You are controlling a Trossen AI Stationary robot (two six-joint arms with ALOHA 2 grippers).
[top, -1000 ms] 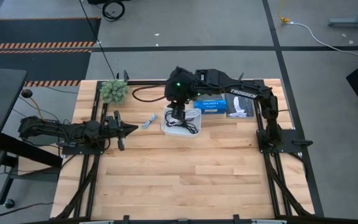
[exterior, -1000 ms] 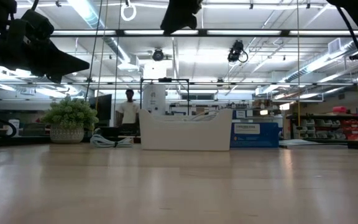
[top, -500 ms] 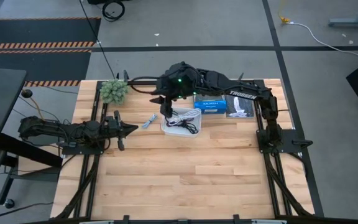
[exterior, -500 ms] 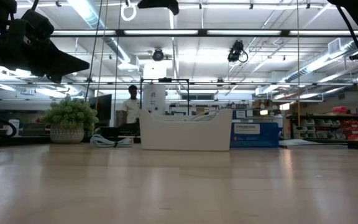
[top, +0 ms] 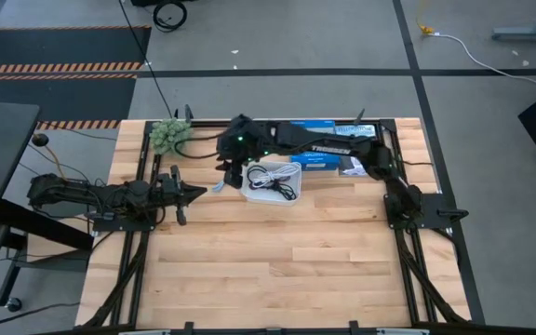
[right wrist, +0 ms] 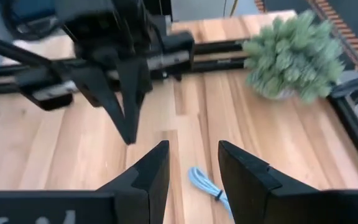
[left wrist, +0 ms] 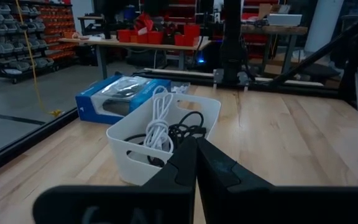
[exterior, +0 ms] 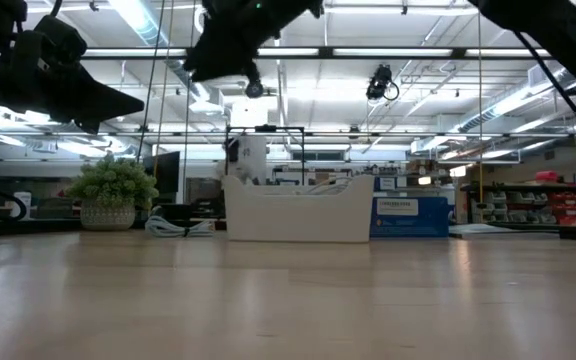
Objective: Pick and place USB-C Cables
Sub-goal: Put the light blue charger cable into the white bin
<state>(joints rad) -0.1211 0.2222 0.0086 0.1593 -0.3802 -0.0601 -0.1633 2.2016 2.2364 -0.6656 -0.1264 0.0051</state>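
Currently the right gripper (top: pixel 229 175) is hovering above the small light blue cable (top: pixel 222 183) lying on the table (top: pixel 277 270) just left of the white tray (top: pixel 249 193), its fingers (right wrist: pixel 149 168) parted with a clear gap and holding nothing. The white cable (left wrist: pixel 159 121) and black cable (left wrist: pixel 188 121) are sitting inside that tray. The left gripper (top: pixel 186 194) is waiting at the left of the table, fingers pressed together and empty. In my judgement, the main risk is a poor pinch: the light blue cable is thin and flat on the wood, so a descent slightly off line could nudge it aside, or a finger could clip the tray wall. The surface is light wooden planking, with a potted plant (top: pixel 169 136) at the far left and a blue box (top: pixel 314 158) beyond the tray; the room behind is showing shelving and workbenches.
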